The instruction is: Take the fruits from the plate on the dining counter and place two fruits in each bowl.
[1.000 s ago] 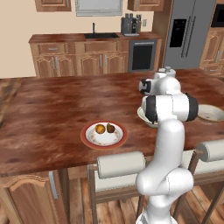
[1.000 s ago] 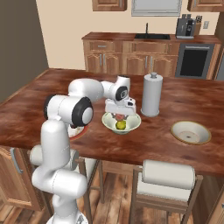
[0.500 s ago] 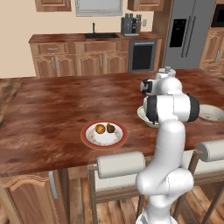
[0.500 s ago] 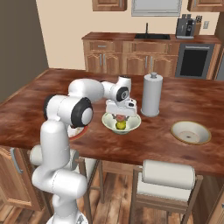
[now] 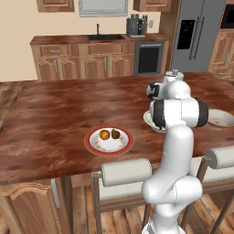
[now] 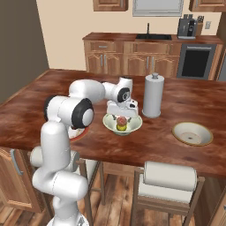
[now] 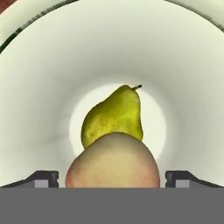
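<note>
My gripper [image 6: 121,115] hangs just above the deep cream-white bowl [image 6: 134,125] on the dining counter [image 6: 53,95], pointing down into it. In the hand view the gripper [image 7: 113,179] is open, its fingertips [image 7: 43,178] standing clear on either side of a pinkish red fruit [image 7: 113,164]. That fruit rests against a yellow-green fruit [image 7: 114,114] on the bowl's floor [image 7: 52,87]. An orange fruit [image 5: 104,134] and a dark brown fruit [image 5: 115,134] lie on the red-rimmed plate [image 5: 91,147]. The tan-rimmed bowl [image 6: 192,133] stands to the right.
A tall paper towel roll [image 6: 152,96] stands just behind the cream bowl. Padded stools [image 6: 170,176] line the counter's near edge. The back wall holds cabinets, a sink [image 5: 105,37] and a fridge [image 5: 194,34].
The jaws have spread wide apart over the cream bowl, and the pinkish red fruit now lies free in it. The arm has hardly moved.
</note>
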